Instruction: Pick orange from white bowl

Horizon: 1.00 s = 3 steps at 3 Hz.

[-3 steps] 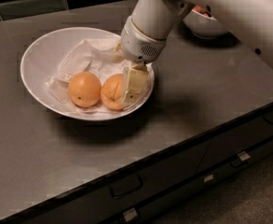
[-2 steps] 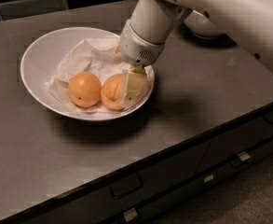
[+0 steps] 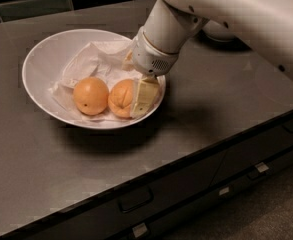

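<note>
The wide white bowl (image 3: 41, 59), lined with crumpled white paper (image 3: 93, 59), sits on the dark counter at the left. Two oranges lie in its front part. The task's orange (image 3: 120, 98), with a curved crease, is the right one. My gripper (image 3: 136, 98) reaches down into the bowl from the upper right and sits against this orange's right side, covering part of it. The orange rests on the paper in the bowl.
A smoother orange with a small dark dot (image 3: 90, 95) lies touching the task's orange on its left. A smaller white bowl (image 3: 217, 32) stands behind my arm at the back right. The counter's front edge (image 3: 196, 159) runs diagonally above drawers with handles.
My wrist has shifted slightly. Both oranges and the bowl lie where they were.
</note>
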Tool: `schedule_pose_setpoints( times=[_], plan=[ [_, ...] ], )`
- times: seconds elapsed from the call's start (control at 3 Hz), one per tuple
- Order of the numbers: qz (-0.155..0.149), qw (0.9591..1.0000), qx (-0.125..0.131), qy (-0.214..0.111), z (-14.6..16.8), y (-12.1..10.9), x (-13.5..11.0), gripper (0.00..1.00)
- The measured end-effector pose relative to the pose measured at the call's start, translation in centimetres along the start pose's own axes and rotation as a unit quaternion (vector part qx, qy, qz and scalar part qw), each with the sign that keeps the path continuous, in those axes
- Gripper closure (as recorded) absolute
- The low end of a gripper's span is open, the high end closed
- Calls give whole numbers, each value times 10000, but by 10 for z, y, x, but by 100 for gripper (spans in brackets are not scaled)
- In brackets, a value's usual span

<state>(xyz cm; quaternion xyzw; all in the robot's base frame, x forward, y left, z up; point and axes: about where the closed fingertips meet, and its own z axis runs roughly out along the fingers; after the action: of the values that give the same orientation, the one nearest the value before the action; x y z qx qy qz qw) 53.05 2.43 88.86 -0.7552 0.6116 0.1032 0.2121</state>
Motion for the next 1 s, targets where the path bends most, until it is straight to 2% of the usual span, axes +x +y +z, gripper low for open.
schedule_pose_setpoints(
  times=[1.0],
  plan=[
    [57, 9998, -119, -140, 17, -6, 8, 24]
  ],
)
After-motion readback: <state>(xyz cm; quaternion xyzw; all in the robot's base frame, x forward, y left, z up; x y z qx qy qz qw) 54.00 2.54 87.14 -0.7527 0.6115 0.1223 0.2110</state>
